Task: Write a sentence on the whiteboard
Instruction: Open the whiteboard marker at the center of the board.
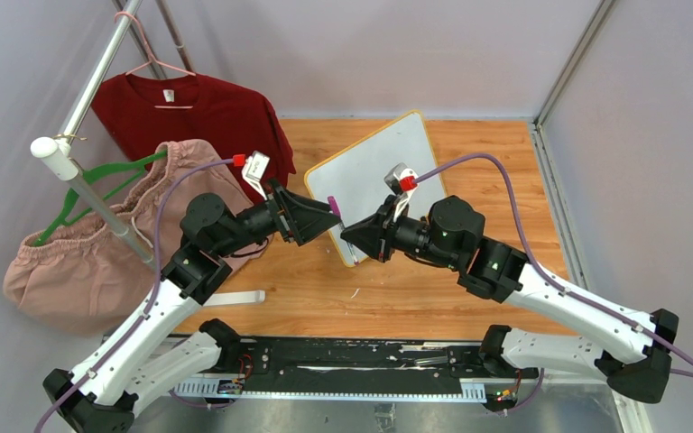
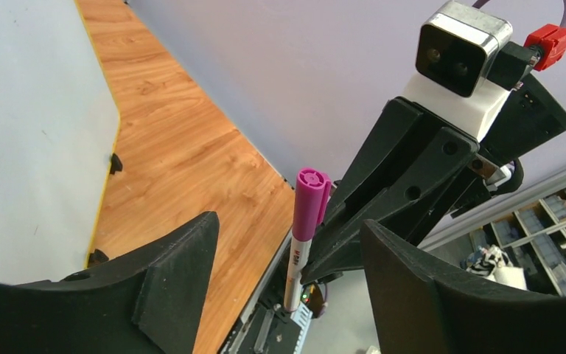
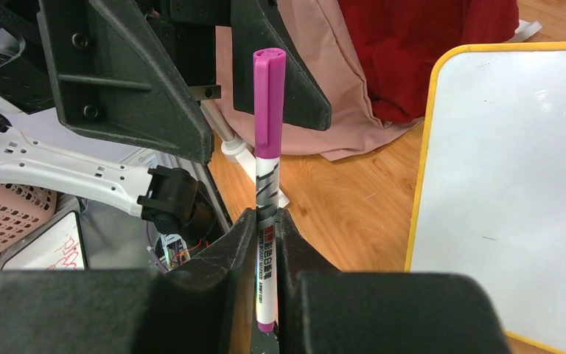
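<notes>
1. My arm links, left (image 1: 144, 338) and right (image 1: 577, 311): white shells between black joints, bolted at either end of the base rail (image 1: 352, 356).
2. My left gripper (image 1: 329, 215) and right gripper (image 1: 350, 233): matte black wedge fingers, farthest from the rail, with round screw heads (image 3: 88, 112) in the side plates.
3. My wrist cameras (image 2: 460, 51): silver face, white mount, red plugs (image 2: 553, 40).
4. My purple cables (image 1: 505, 198): thin, running from the plugs back toward the rail.

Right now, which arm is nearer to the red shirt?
Left. The left arm passes right beside the red shirt at its hem. The right arm comes from the far side, with the right gripper at the whiteboard corner.
</notes>
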Robot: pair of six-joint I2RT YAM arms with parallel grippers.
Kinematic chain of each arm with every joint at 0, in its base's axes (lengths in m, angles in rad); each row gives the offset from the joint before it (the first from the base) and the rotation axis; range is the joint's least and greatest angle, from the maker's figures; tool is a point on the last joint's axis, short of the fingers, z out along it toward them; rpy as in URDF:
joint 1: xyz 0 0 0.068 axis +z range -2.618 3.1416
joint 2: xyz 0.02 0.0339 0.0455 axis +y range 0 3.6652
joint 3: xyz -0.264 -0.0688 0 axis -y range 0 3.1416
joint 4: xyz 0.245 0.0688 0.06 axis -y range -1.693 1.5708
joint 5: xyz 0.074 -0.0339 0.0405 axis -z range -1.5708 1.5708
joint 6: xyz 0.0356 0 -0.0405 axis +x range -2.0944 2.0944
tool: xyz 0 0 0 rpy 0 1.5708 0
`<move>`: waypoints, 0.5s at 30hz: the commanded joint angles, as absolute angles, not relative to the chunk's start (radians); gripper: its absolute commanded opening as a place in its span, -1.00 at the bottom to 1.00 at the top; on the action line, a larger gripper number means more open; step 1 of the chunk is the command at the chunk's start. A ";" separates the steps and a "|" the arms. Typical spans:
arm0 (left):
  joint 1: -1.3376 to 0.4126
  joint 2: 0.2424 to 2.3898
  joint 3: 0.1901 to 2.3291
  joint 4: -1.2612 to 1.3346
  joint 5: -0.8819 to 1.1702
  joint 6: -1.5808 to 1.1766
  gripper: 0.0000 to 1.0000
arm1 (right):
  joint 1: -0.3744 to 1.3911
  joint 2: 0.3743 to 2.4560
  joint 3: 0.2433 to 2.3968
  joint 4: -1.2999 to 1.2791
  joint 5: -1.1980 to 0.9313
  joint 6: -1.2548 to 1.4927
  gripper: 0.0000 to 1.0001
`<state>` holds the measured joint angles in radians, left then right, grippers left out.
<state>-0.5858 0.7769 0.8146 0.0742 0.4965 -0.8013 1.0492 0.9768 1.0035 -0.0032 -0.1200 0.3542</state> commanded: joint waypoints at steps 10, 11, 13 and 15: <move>-0.593 0.779 0.841 0.126 0.516 -0.813 0.14 | 1.072 0.987 1.031 0.038 -0.107 0.344 -1.00; -0.594 0.780 0.841 0.127 0.514 -0.812 0.13 | 1.074 0.988 1.031 0.038 -0.106 0.345 -1.00; -0.593 0.781 0.841 0.127 0.512 -0.811 0.10 | 1.078 0.989 1.032 0.040 -0.107 0.344 -1.00; -0.594 0.782 0.841 0.129 0.509 -0.812 0.02 | 1.081 0.991 1.034 0.039 -0.109 0.342 -1.00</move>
